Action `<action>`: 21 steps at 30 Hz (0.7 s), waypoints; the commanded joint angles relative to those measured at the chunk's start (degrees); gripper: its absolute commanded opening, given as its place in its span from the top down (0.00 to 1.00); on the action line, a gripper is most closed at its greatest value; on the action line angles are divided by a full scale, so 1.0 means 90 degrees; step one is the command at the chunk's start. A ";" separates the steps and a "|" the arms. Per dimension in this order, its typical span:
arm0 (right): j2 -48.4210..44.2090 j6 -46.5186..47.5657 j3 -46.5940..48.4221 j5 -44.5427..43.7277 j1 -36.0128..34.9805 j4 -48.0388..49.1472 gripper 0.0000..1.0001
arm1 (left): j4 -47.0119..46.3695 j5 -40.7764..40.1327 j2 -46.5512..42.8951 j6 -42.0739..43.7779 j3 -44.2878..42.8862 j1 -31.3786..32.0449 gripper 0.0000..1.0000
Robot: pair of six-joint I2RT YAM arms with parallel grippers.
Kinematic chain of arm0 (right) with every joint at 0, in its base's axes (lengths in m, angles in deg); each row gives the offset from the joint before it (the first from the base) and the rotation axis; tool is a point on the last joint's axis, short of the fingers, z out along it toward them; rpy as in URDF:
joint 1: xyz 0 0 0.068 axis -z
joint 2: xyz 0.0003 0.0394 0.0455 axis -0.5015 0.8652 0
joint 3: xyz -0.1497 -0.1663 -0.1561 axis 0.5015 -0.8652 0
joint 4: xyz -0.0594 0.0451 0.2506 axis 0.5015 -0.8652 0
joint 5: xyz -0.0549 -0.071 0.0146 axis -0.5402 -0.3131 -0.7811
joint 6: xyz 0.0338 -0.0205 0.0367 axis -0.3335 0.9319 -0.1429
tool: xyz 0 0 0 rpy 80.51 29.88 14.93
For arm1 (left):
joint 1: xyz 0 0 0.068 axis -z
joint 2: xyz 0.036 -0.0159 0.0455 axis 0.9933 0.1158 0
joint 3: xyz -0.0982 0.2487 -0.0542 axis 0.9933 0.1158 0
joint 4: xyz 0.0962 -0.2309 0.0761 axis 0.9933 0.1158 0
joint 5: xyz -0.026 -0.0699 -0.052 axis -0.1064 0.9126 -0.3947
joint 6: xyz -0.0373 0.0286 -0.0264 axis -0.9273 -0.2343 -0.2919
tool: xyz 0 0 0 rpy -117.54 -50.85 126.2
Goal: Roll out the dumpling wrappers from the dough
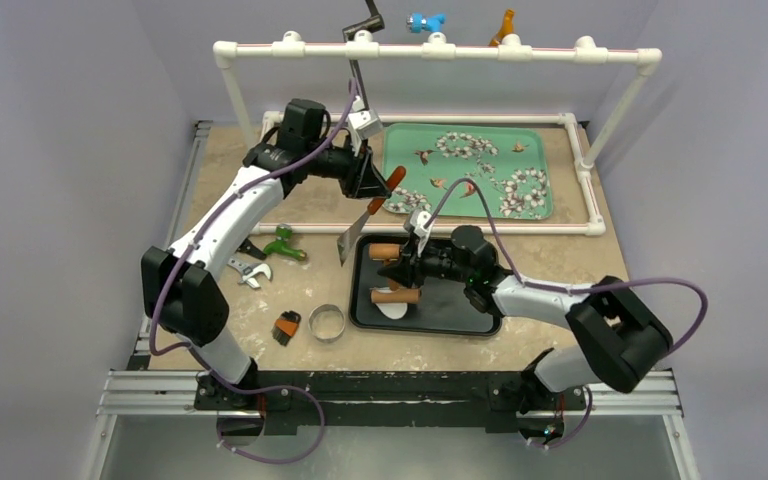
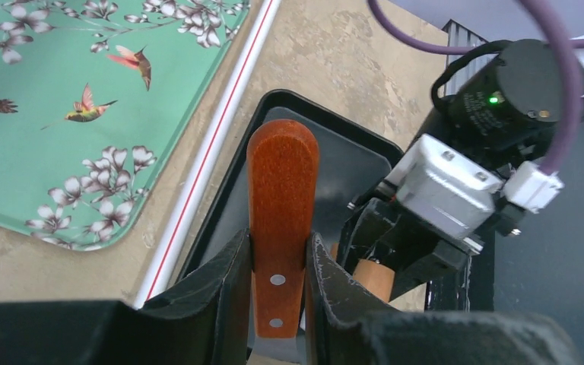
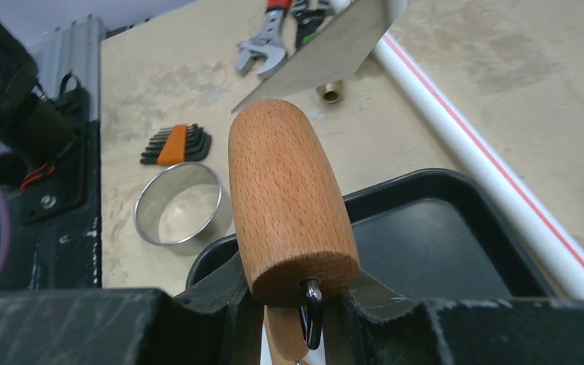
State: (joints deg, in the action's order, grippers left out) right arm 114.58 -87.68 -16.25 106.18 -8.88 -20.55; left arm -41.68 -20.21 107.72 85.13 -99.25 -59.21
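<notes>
A flat white round dough piece (image 1: 392, 310) lies at the near left of the black tray (image 1: 460, 318), partly under a wooden roller. My right gripper (image 1: 401, 272) is shut on the two-headed wooden roller tool (image 1: 397, 295) over the tray. In the right wrist view its big roller head (image 3: 289, 198) stands just above my right gripper (image 3: 293, 308), and a white sliver shows below. My left gripper (image 1: 368, 190) is shut on the scraper's brown wooden handle (image 2: 281, 198), and its metal blade (image 1: 350, 243) hangs above the tray's far left corner. The left gripper (image 2: 277, 262) clamps the handle from both sides.
The metal ring cutter (image 1: 327, 322) stands left of the black tray, next to a hex key set (image 1: 286, 326). A wrench (image 1: 250, 272) and a green-handled tap (image 1: 285, 245) lie further left. A teal flowered tray (image 1: 405, 150) sits at the back inside a white pipe frame (image 1: 480, 228).
</notes>
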 commanded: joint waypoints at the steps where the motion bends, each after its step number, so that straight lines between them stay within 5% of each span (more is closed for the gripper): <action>1: 0.0606 0.0175 0.0261 0.1390 -0.0021 0.1035 1.00 | 0.0334 0.0516 -0.0472 0.0491 0.0133 -0.0189 1.00; 7: 0.0921 0.1506 0.0269 0.1110 -0.0374 0.1061 1.00 | 0.0468 0.1123 -0.0386 0.0782 0.0304 -0.0161 1.00; 21: 0.0405 0.2400 0.0424 0.1342 -0.0400 0.0324 1.00 | 0.0247 0.1488 -0.0014 0.0747 0.0648 0.0143 1.00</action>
State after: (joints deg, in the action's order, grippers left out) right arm 120.87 -70.47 -15.25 115.64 -12.27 -15.76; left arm -37.16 -9.87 107.11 91.12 -95.43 -58.66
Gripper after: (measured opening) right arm 0.252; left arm 0.235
